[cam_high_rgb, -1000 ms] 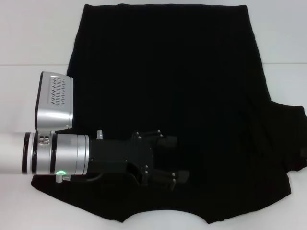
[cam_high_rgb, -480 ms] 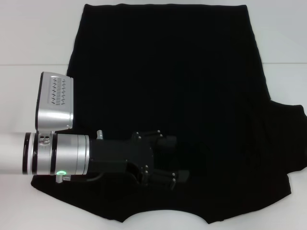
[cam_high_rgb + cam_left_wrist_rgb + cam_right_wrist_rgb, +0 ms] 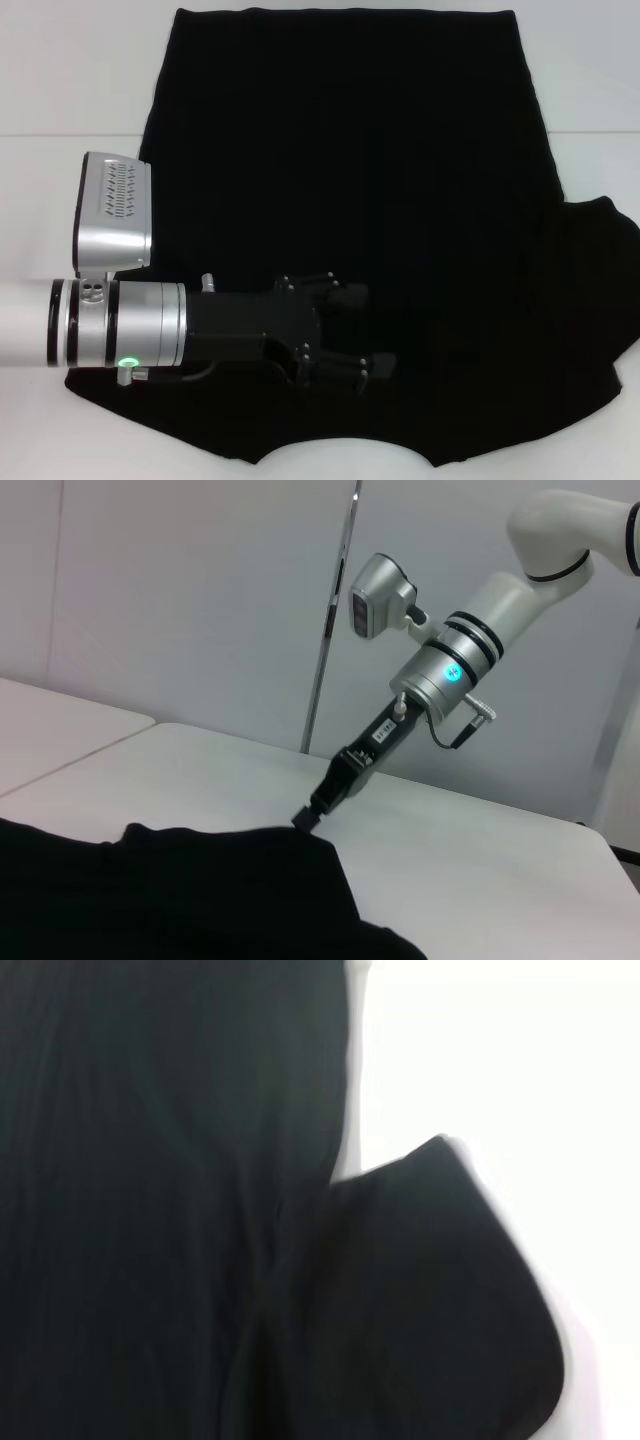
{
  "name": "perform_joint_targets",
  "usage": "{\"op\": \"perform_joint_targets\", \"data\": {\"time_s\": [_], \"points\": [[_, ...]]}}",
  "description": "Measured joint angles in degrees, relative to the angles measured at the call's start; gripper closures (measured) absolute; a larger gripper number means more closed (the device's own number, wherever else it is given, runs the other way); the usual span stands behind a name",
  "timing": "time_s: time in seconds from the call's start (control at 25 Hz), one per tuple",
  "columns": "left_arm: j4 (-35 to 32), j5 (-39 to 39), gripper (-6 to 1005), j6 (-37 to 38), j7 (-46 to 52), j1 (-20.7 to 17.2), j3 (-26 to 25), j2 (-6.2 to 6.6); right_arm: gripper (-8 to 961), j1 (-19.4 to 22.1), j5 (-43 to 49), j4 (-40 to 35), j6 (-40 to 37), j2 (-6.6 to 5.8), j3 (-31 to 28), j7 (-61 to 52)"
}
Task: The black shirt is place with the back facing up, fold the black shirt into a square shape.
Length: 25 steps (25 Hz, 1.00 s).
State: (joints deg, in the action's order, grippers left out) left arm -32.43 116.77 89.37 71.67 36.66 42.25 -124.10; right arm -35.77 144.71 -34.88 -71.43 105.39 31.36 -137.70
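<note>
I count one black shirt spread across the white table, filling mid-frame. My left gripper, lower centre, hovers spread above it. My right gripper pinches the sleeve edge.

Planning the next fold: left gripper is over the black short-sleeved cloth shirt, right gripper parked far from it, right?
No: the left wrist view shows the right gripper at the black cloth shirt's sleeve edge. The left gripper is over the shirt.
</note>
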Motion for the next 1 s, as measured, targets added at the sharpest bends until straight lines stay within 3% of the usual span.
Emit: {"op": "perform_joint_targets", "data": {"time_s": [0.6,1.0], "points": [[0.86,-1.06,51,0.01,1.42,0.24,-0.07,-0.09,952,-1.10,-0.21,-1.33,4.77,0.38,-0.95,2.28],[0.88,-1.57,51,0.01,1.52,0.51,-0.05,-0.06,905,-5.05,-8.39,-1.39,-0.97,0.87,0.37,7.67]]}}
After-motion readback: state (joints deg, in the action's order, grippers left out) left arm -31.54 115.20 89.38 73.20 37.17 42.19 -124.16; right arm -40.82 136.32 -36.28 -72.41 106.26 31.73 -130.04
